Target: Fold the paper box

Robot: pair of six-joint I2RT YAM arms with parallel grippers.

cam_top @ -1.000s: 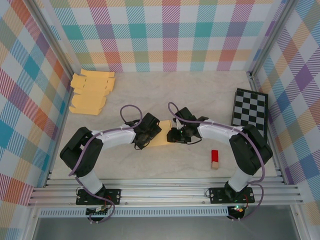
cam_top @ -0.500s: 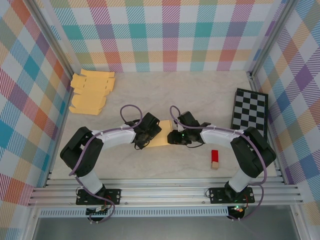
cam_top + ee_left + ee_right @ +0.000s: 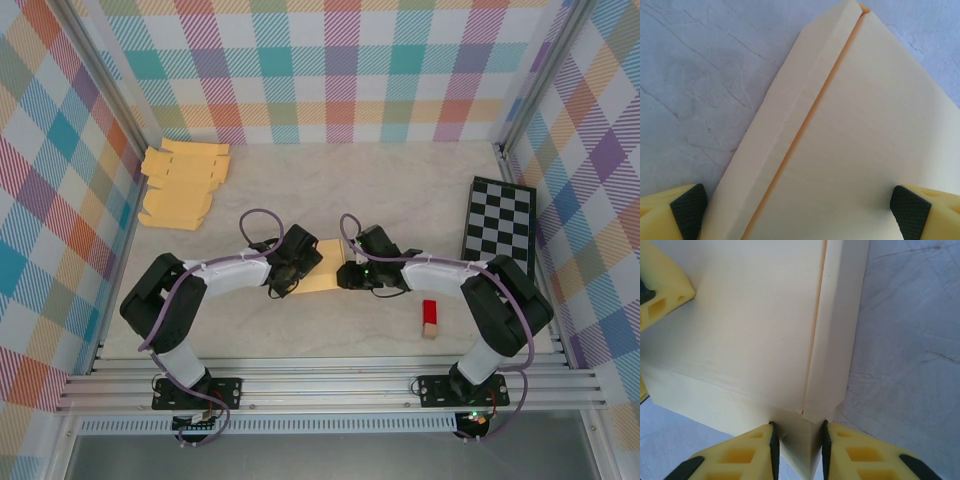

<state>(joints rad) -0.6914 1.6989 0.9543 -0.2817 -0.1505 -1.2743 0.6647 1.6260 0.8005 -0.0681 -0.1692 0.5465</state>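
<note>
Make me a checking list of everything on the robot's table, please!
Surface: table, pale, marbled, lightly scratched.
Job's things: paper box, lying between the two hands.
Clutter: stack of flat boxes far left; checkerboard on the right; red block near right.
Hands: left hand open, astride the box; right hand pinching a box flap.
Cables: purple cables loop over both arms.
Surroundings: plaid walls, metal rails.
</note>
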